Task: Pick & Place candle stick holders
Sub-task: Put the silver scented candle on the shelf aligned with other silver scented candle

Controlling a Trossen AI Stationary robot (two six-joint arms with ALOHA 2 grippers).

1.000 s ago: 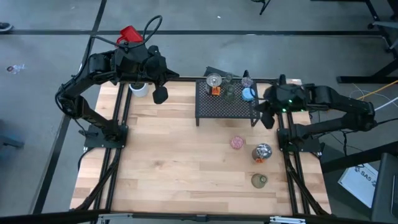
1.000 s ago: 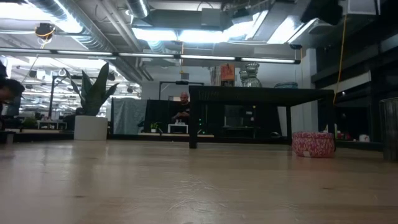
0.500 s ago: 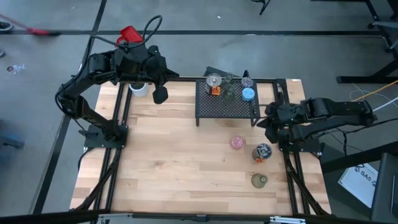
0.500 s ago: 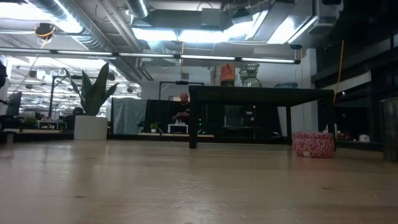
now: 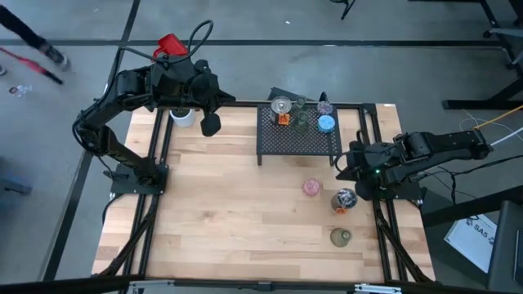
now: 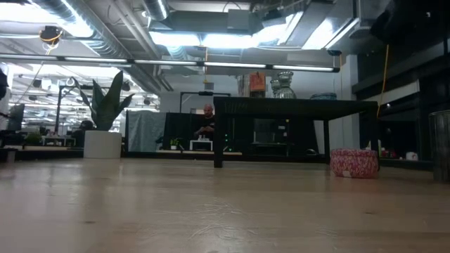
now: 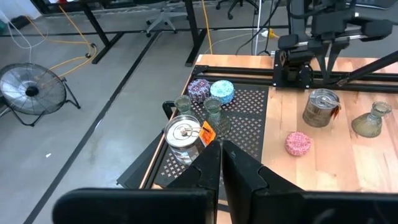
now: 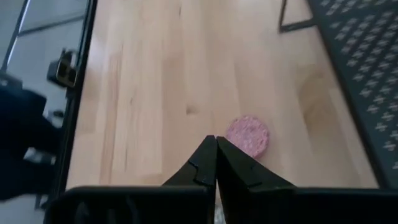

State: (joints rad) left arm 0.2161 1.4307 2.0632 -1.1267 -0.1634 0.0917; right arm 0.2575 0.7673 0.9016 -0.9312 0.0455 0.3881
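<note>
Three holders remain on the table (image 5: 212, 204); I judge the pink holder (image 8: 247, 134) next, so my right gripper (image 8: 216, 163), fingers pressed together and empty, must open before descending. It has swung from beside the rack (image 5: 297, 140) toward that holder over the last second (left gripper (image 7: 221, 163), also closed, waits far-left).

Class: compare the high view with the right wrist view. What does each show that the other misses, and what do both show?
Only the high view shows the left gripper near the plant pot, the holders on the rack, and the silvery holder and olive holder on the table. Only the right wrist view shows the right gripper shut, close up. Both show the pink holder, the rack and the table.
</note>
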